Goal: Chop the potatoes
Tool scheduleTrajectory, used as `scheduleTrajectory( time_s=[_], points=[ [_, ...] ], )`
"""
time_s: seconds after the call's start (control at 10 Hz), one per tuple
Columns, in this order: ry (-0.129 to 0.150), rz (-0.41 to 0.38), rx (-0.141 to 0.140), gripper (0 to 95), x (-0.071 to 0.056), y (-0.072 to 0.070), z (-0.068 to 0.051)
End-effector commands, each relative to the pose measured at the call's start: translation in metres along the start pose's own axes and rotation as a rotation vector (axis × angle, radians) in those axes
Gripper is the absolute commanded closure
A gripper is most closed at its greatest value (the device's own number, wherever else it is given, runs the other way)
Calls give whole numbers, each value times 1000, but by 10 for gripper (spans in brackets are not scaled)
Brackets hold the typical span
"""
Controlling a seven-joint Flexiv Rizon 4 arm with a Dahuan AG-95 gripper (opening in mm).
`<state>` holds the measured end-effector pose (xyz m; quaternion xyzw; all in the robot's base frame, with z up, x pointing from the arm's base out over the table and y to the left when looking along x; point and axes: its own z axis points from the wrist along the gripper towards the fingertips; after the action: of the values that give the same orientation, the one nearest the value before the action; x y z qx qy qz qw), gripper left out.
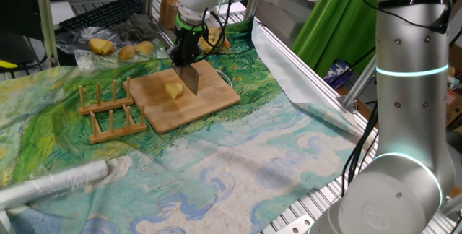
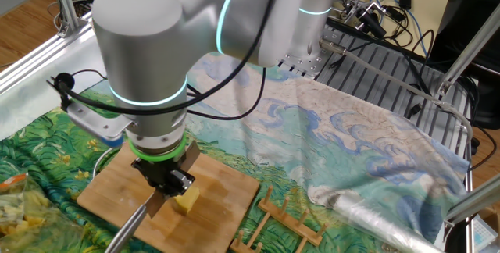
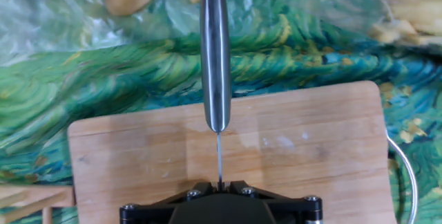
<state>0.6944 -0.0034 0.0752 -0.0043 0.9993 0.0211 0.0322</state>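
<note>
A pale-yellow potato piece (image 1: 174, 89) lies on the wooden cutting board (image 1: 209, 104), near the board's middle; in the other fixed view the same lump (image 2: 187, 199) sits just beside the gripper (image 2: 166, 183). The gripper's jaws are pinched narrow on a knife (image 1: 190, 79), holding it by the blade end, with the blade pointing down at the board just beside the potato. Whether the edge touches the potato cannot be told. In the hand view the knife's steel handle (image 3: 215, 51) runs straight away from the gripper (image 3: 219, 186), out past the board's far edge (image 3: 228, 110), and the thin back of the blade shows as a line between the jaws.

The board rests on a green and blue painted cloth (image 1: 238, 169) that covers the surface. A wooden rack (image 1: 112, 115) stands next to the board. Beyond the board, whole potatoes (image 1: 101, 46) lie in clear plastic. A roll of plastic wrap (image 1: 50, 183) lies near the cloth's front edge.
</note>
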Motion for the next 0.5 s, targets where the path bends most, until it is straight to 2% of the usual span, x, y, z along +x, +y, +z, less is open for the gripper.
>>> scheduleTrajectory(
  time_s=[0.1,0.2,0.5],
  points=[
    [4,-12,5,950,2,7,-3],
    [12,-11,3,950,4,13,-2],
    [4,-6,5,950,12,21,2]
  ],
)
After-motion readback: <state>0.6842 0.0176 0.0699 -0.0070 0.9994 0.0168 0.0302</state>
